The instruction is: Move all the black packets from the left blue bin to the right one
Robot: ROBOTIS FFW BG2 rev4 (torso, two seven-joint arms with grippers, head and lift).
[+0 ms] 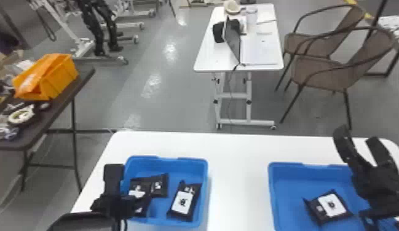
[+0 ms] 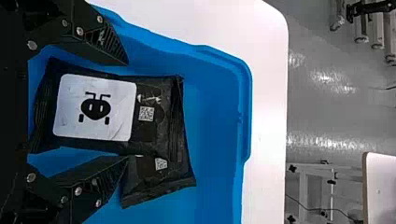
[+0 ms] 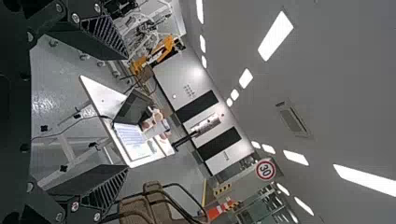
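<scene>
My left gripper (image 1: 115, 190) is over the left side of the left blue bin (image 1: 204, 190). In the left wrist view that gripper (image 2: 125, 111) stands open, a black packet (image 2: 95, 107) lying between its fingers; it overlaps another black packet (image 2: 159, 179) in the bin (image 2: 212, 116). From the head view, a third black packet (image 1: 183, 201) rests at the bin's right side. The right blue bin (image 1: 270, 190) holds a black packet (image 1: 330, 207), and part of another white label shows at its lower right. My right gripper (image 1: 358, 150) is raised over that bin's right side, and open in the right wrist view (image 3: 126, 112).
Both bins stand on a white table (image 1: 238, 172) with a strip of tabletop between them. Beyond it are a small white desk (image 1: 207, 58) and brown chairs (image 1: 324, 73). A dark side table (image 1: 84, 73) with an orange crate (image 1: 58, 76) stands at the left.
</scene>
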